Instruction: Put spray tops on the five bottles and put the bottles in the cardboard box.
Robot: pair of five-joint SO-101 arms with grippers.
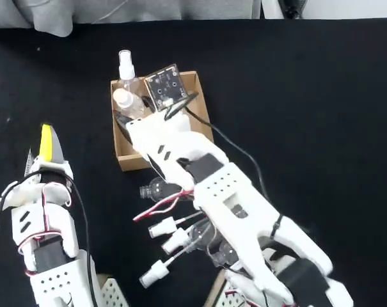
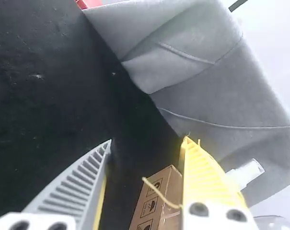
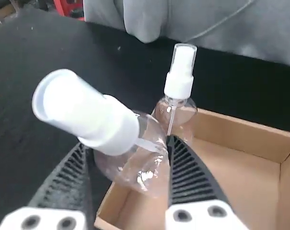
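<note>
My right gripper (image 3: 130, 148) is shut on a clear bottle (image 3: 135, 158) with a white spray top, held tilted over the far left part of the cardboard box (image 3: 240, 132). A second topped bottle (image 3: 178, 96) stands upright in the box's far corner. From above, the held bottle (image 1: 124, 101) and the standing one (image 1: 126, 70) are at the left side of the box (image 1: 130, 160). An uncapped bottle (image 1: 156, 190) and three loose spray tops (image 1: 162, 227) lie on the table in front of the box. My left gripper (image 1: 46, 141) rests open at the left, off the box.
More clear bottles (image 1: 201, 235) lie partly hidden under the right arm. Grey cloth (image 2: 207, 72) hangs along the table's far edge. Between the left gripper's (image 2: 147, 143) fingers I see the box (image 2: 156, 196) farther off. Black tabletop stretches to the right of the box.
</note>
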